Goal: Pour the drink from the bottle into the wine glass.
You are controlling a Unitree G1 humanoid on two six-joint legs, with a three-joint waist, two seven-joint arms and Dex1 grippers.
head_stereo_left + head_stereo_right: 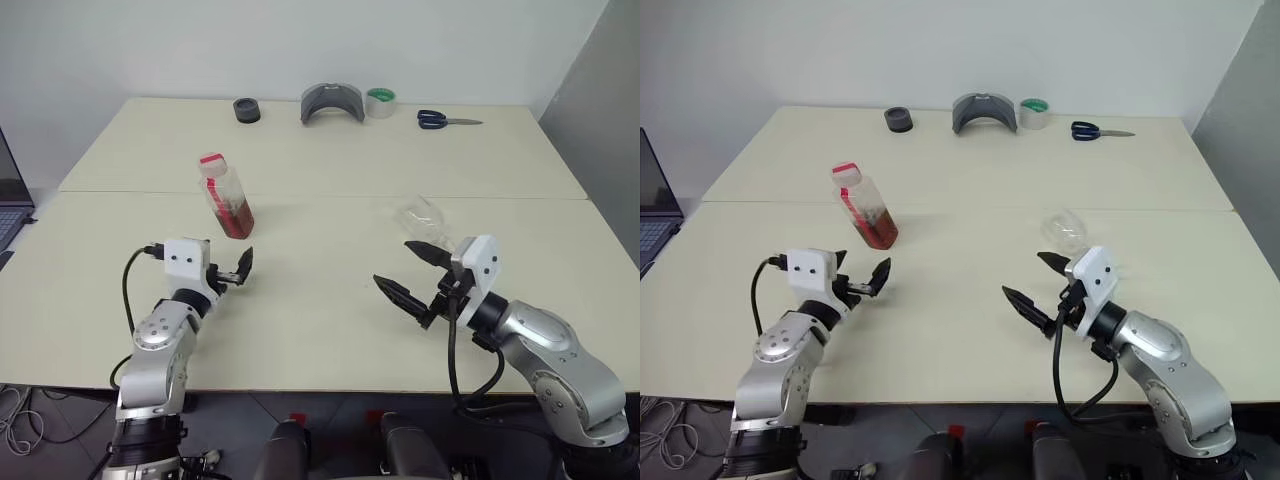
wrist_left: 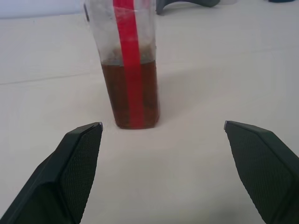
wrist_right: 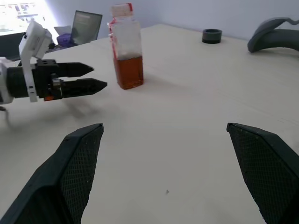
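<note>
a laptop [image 1: 12, 195] sits at the far left edge, well left of the bottle [image 1: 227, 196]. the bottle stands upright on the cream table [image 1: 320, 300], cap on, its lower part holding the reddish-brown drink [image 1: 236, 218]. the left gripper [image 1: 232, 272] hovers just in front of the bottle, on the near side, fingers spread wide and holding nothing; bare tabletop lies between them. behind the bottle, along the far edge, sit a black ring [image 1: 247, 110], a grey curved holder [image 1: 332, 103], a roll of tape [image 1: 380, 102] and blue-handled scissors [image 1: 447, 121], all well apart from it. to the bottle's right, past an open stretch of table, the wine glass [image 1: 424, 218] is partly hidden behind the right gripper [image 1: 409, 272]; how it sits i cannot tell. that gripper is also wide open and empty, pointing back toward the bottle.
</note>
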